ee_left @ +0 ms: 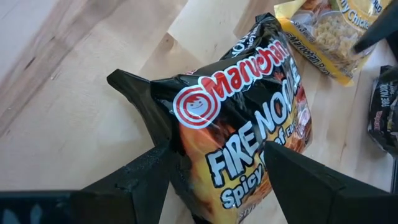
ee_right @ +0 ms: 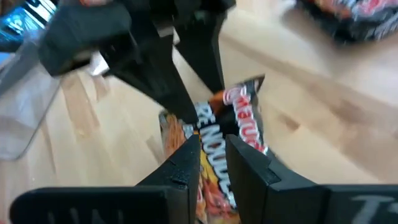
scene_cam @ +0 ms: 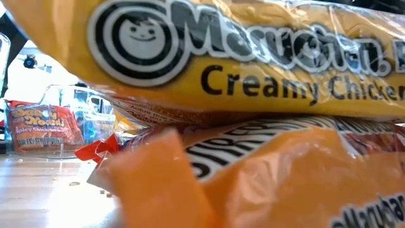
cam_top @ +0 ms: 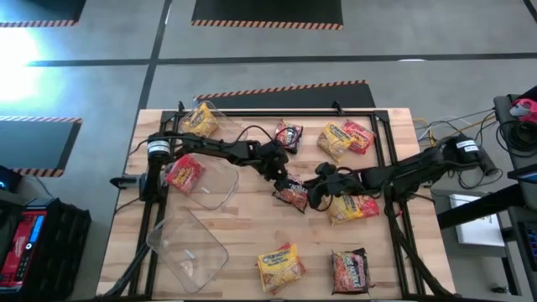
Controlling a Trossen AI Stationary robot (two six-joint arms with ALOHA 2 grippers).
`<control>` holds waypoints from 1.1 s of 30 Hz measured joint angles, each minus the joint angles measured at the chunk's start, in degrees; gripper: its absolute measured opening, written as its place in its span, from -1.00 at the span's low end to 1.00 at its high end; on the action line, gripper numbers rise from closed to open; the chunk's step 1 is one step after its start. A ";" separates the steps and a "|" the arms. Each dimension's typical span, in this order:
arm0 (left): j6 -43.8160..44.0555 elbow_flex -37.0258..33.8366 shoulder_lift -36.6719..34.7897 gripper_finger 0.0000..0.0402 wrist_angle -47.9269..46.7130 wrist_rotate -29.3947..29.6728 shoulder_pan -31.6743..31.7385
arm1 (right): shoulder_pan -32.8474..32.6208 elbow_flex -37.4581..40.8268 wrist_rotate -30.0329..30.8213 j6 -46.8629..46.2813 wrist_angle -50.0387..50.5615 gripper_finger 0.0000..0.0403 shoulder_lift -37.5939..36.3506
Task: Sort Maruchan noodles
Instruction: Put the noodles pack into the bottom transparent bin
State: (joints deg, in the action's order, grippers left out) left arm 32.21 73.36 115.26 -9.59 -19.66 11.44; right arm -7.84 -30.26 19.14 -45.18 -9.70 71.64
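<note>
A dark Maruchan Fire Noodle packet [cam_top: 294, 195] sits mid-table between my two grippers. My left gripper [cam_top: 283, 179] reaches it from the table's left and is part open across it [ee_left: 191, 112]. My right gripper [cam_top: 318, 191] comes from the right, its fingers nearly together, the packet beyond their tips [ee_right: 212, 142]. Other noodle packets lie flat around: dark [cam_top: 289, 134], yellow [cam_top: 336, 139], red [cam_top: 360, 134], yellow-red [cam_top: 353, 208], yellow [cam_top: 279, 267], dark [cam_top: 351, 269]. My left gripper straddles the dark packet across its width, one finger on each side edge [ee_left: 178, 134], slanting down from the table's left. The wrapper is not squeezed between the fingers. I cannot tell whether the packet is clear of the table. My right gripper has the packet's near edge [ee_right: 214, 132] beyond its two fingers, slanting down from the table's right, opposite the left gripper's fingers [ee_right: 180, 102]. The packet stands tilted in front of it.
A clear bin [cam_top: 216, 186] on the left holds a red packet [cam_top: 185, 173]. A second clear bin [cam_top: 189, 245] stands near the front left. A yellow packet [cam_top: 201, 119] lies at the far left. Packets right at the lens [scene_cam: 253, 69] block the low view.
</note>
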 joint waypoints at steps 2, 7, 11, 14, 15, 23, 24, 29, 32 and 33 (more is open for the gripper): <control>0.00 0.00 0.00 0.18 0.07 -0.01 0.00 | 0.00 0.00 -1.13 -1.14 0.03 -0.71 0.88; 0.00 0.00 -0.02 0.18 0.35 -0.02 0.00 | 0.00 0.00 -4.28 -3.16 0.51 -0.72 2.42; -0.31 0.00 -0.02 0.18 1.02 -0.02 0.00 | 0.00 0.00 -5.99 -4.50 1.72 -0.72 3.55; -1.11 0.00 -0.02 0.18 1.04 -0.02 0.05 | 0.00 0.00 -6.21 -5.09 3.22 -0.74 4.04; -1.21 0.00 -0.02 0.18 1.03 -0.04 0.08 | 0.00 0.00 -6.19 -5.24 4.02 -0.75 4.18; -2.14 0.00 -0.88 0.18 1.06 -2.18 0.74 | 1.14 -0.22 -6.20 -5.85 7.50 -0.79 6.17; -2.21 0.01 -1.11 0.18 1.03 -2.71 0.83 | 1.43 -0.22 -6.19 -5.70 7.64 -0.79 6.35; -2.58 0.11 -2.89 0.18 0.69 -5.44 1.07 | 2.23 -0.22 -6.21 -4.58 8.19 -0.79 6.86; -1.88 0.11 -3.83 0.18 0.09 -5.55 1.20 | 2.37 -0.22 -6.01 -4.15 8.32 -0.79 6.93; -1.45 0.13 -4.02 0.18 0.10 -5.57 1.33 | 2.42 -0.22 -5.99 -3.79 8.35 -0.79 6.90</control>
State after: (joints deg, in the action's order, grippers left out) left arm 30.75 73.49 111.25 -9.50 -25.23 12.77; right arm -5.42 -30.48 13.15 -48.97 -1.34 78.54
